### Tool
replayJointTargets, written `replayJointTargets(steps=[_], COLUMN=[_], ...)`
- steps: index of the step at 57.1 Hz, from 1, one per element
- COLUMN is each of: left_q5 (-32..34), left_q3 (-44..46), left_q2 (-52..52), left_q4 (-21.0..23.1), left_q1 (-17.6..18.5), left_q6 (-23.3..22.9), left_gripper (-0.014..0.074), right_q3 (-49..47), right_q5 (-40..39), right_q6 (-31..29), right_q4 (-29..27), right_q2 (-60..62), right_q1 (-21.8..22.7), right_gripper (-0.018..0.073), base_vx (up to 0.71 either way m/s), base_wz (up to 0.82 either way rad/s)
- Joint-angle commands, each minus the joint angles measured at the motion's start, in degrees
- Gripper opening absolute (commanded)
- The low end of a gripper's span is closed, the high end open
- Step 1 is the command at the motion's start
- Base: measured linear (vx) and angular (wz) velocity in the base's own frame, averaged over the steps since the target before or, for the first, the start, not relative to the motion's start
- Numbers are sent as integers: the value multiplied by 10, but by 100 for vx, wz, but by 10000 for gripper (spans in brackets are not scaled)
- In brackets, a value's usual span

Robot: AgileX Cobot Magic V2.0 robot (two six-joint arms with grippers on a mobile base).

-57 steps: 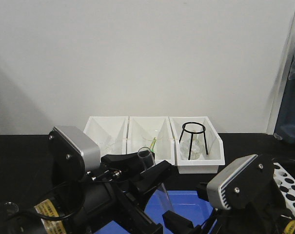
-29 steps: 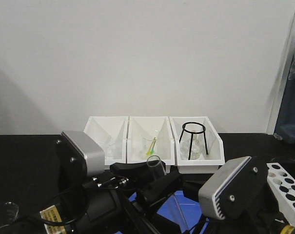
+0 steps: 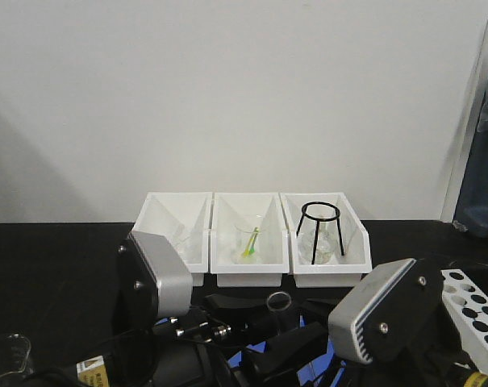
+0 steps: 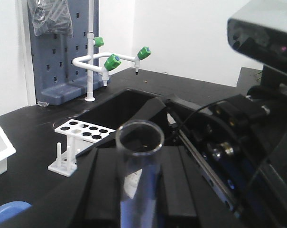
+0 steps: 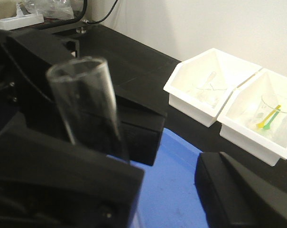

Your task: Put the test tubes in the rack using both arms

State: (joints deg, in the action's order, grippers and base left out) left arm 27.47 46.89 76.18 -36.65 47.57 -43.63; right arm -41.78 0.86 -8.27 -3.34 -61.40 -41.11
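A plain white wall backs the black desk, with three white bins in a row against it. The front view shows the silver-grey wrist housings of the left arm and the right arm low in the picture. Between them an open round rim peeps out.

The left wrist view shows this to be the test tube. It stands upright between the black fingers of the left pincer, which is closed on its upper part. The tube's long axis runs across the fingers and its rim points up. Its bottom end is cut off by the picture's edge.

Beyond this pincer's tips, well apart from them, the rack stands on the desk. In the front view it is cut off at the edge.

The right wrist view shows the right pincer. Its fingers are spread wide over a blue tray and grip nothing. There the tube leans, rim uppermost, just beyond one finger, which hides its lower end. Whether tube and finger touch cannot be told.
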Motion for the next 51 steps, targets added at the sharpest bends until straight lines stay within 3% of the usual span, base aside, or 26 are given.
replayJointTargets(steps=[1, 14, 37, 51], left_q5=[48, 61, 62, 62], left_q3=[18, 18, 18, 18], left_q2=[-17, -17, -17, -17], left_q4=[13, 13, 13, 13], left_q1=[4, 4, 4, 4], left_q6=[-6, -6, -6, -6], left_gripper=[-18, -18, -18, -12], right_q3=[-20, -20, -20, -20], right_q5=[-53, -53, -53, -53], right_q6=[-6, -6, -11, -17], right_q4=[2, 2, 2, 2], right_q2=[7, 7, 7, 7], right_q1=[0, 0, 0, 0], right_gripper=[515, 391, -9, -11], base_vx=[0, 0, 0, 0], base_wz=[0, 0, 0, 0])
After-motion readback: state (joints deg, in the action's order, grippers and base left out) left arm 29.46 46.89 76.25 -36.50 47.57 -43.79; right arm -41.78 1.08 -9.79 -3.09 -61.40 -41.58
